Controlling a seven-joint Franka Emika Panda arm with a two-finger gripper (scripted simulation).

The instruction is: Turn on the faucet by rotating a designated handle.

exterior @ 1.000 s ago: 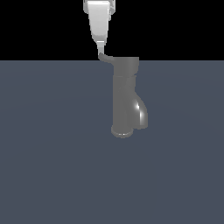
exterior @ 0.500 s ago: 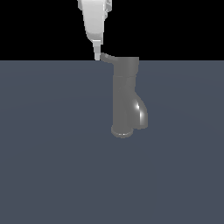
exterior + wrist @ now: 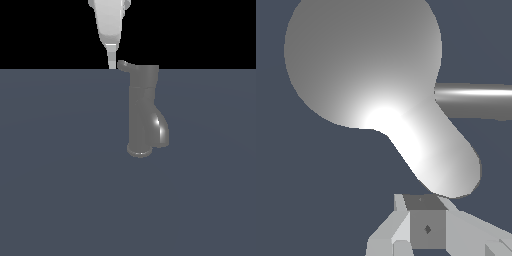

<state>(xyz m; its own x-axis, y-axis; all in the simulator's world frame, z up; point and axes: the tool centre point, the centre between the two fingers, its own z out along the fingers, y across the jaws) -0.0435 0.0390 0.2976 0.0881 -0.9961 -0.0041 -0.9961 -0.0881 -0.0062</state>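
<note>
The grey faucet point(image 3: 144, 112) stands upright on its round base, with the glossy spout point(image 3: 161, 131) curving toward the exterior view's right. The short handle point(image 3: 123, 65) sticks out of the wider top cap toward the exterior view's left. My white gripper point(image 3: 112, 63) hangs down from above, its narrow tip just beside the handle's end, touching or nearly so. The jaws look shut with nothing between them. In the wrist view the round cap point(image 3: 363, 55) and the handle point(image 3: 448, 167) lie right in front of my gripper point(image 3: 426, 212), and the spout point(image 3: 476, 100) shows off to the side.
The faucet stands on a flat dark blue-grey surface point(image 3: 60, 190). Nothing else shows on it. The background above the surface is black.
My gripper has moved toward the exterior view's left and come nearer the exterior camera, from behind the handle's tip to beside it. The handle has visibly turned.
</note>
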